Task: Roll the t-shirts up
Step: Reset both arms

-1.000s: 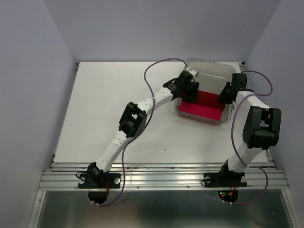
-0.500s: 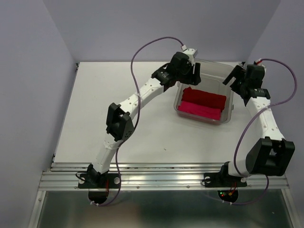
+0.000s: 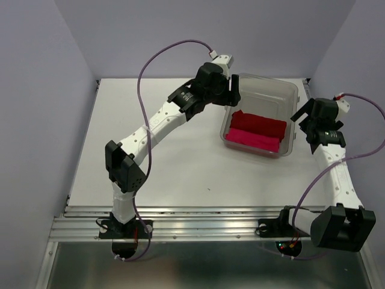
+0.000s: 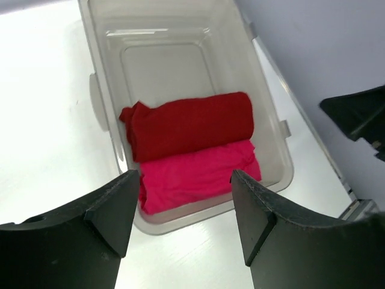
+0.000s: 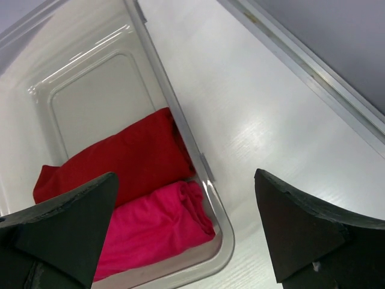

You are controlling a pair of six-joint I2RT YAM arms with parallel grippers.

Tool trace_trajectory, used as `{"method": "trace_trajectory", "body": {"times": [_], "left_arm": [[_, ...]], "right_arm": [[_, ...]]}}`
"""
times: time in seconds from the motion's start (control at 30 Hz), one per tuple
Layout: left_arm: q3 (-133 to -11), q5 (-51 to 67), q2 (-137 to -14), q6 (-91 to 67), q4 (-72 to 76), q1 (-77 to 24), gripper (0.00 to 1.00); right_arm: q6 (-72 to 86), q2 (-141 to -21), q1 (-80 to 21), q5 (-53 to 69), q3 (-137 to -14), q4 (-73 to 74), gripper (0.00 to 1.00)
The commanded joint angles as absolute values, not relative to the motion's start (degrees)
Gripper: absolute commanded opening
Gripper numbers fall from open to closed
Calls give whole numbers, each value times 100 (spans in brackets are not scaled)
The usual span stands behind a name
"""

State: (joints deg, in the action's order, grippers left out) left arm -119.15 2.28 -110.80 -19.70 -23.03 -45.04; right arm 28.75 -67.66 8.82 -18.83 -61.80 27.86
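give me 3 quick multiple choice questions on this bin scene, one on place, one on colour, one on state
1. Where do the rolled dark red cloth t-shirt and magenta-pink cloth t-shirt lie?
A) on the bare table
B) inside the clear plastic bin
C) in a pincer

2. Which colour lies nearer the arm bases?
A) dark red
B) magenta-pink
C) blue

3. How do the left pincer and right pincer stand?
A) both open, empty
B) both shut on cloth
C) one shut

Answers:
1 B, both rest side by side on the bin floor.
2 B, pink is on the near side in the top view.
3 A, each wrist view shows fingers spread, holding nothing.
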Motion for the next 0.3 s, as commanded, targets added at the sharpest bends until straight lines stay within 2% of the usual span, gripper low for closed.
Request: {"method": "trace_trajectory", "body": {"times": [0.0,0.27], "left_arm": [[-11330,-289,-10294,-2056,-2285,-4526,73],[-10012,-922,-9300,-2118,-2215,-4509,74]], "right_arm": [[3129,-6154,923,-2566,-5837,2638,100],[3270,-5458,923,-3049,-5151,2540,100]]}}
